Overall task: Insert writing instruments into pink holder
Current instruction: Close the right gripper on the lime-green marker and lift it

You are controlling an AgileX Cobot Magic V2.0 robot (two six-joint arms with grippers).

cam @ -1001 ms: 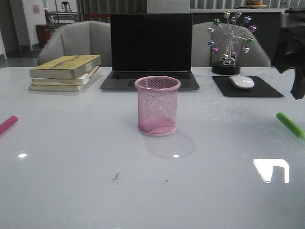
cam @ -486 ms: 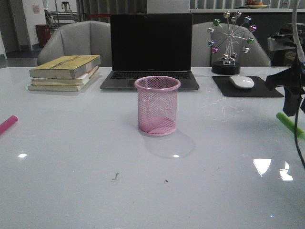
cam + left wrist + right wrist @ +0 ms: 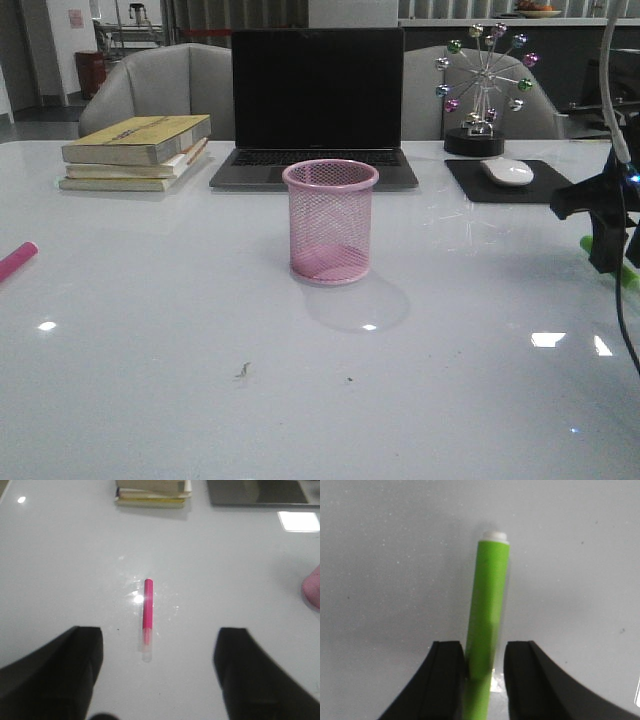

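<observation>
Right tool [image 3: 480,672] down on the green pen [image 3: 487,625] at the counter's [image 3: 180,340] right edge.
Its fingers flank the pen, seemingly touching; firm grasp unclear. Left tool [image 3: 157,667] spread wide above the pink pen [image 3: 147,611].

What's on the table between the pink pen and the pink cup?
Nothing. In the front view the pink pen lies at the left edge, the cup in the middle, with only bare shiny table between them.

Left gripper [image 3: 157,672] gapes wide; right gripper [image 3: 483,670] sits low, jaws narrowed, perhaps clamped.
</observation>
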